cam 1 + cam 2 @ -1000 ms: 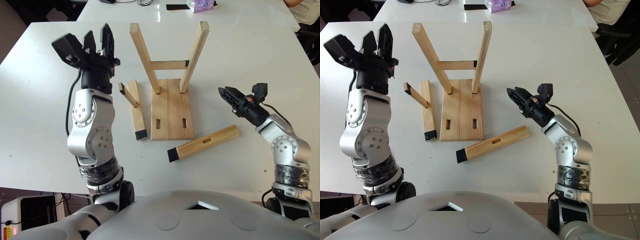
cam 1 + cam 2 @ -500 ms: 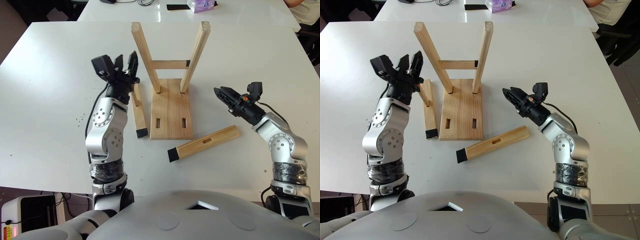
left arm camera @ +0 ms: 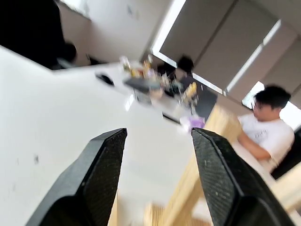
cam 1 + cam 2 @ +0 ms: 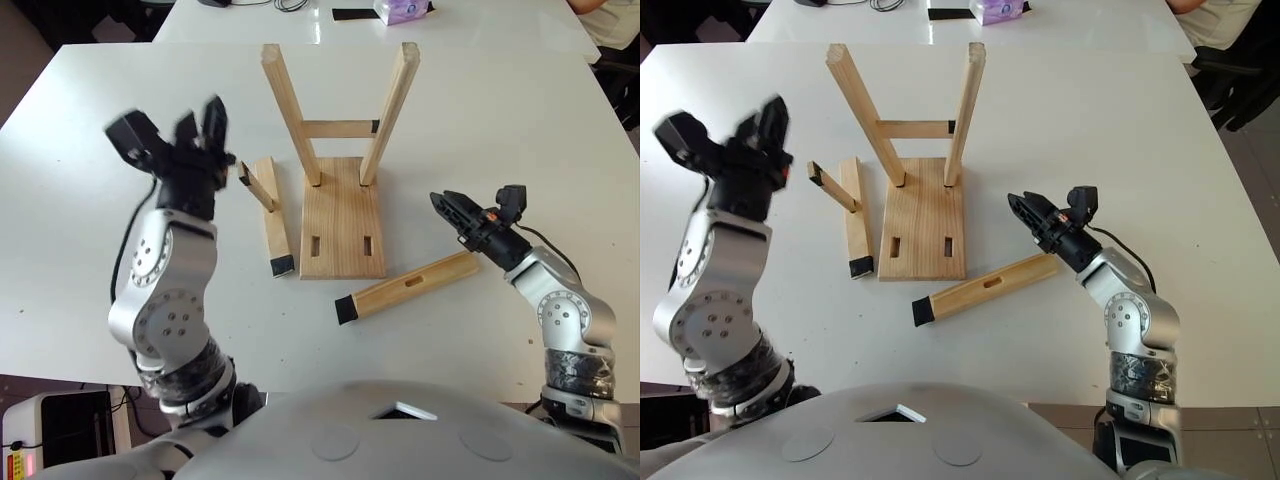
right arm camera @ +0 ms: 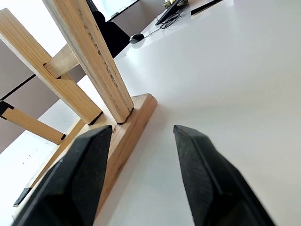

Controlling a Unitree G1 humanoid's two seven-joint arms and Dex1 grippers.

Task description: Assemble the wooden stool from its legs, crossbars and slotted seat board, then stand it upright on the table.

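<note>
— Pincers, where are they?
— Both of mine gape, empty: left pincer [image 4: 198, 122] raised left of the seat board [image 4: 343, 215], right pincer [image 4: 440, 200] low near the loose leg [image 4: 408, 286].
— Worry?
— My guess: a careless swing knocks the standing legs [image 4: 290, 115] out of their slots.

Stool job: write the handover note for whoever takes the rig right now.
Left gripper: open, empty, raised over the table to the left of the parts.
Right gripper: open, empty, to the right of the seat.
Done: two legs joined by a crossbar stand in the seat's far slots.
Left: the near slots are empty. A loose leg with a second crossbar stuck in it lies left of the seat. The last leg lies flat off its near right corner. Fit both, then stand the stool upright.
</note>
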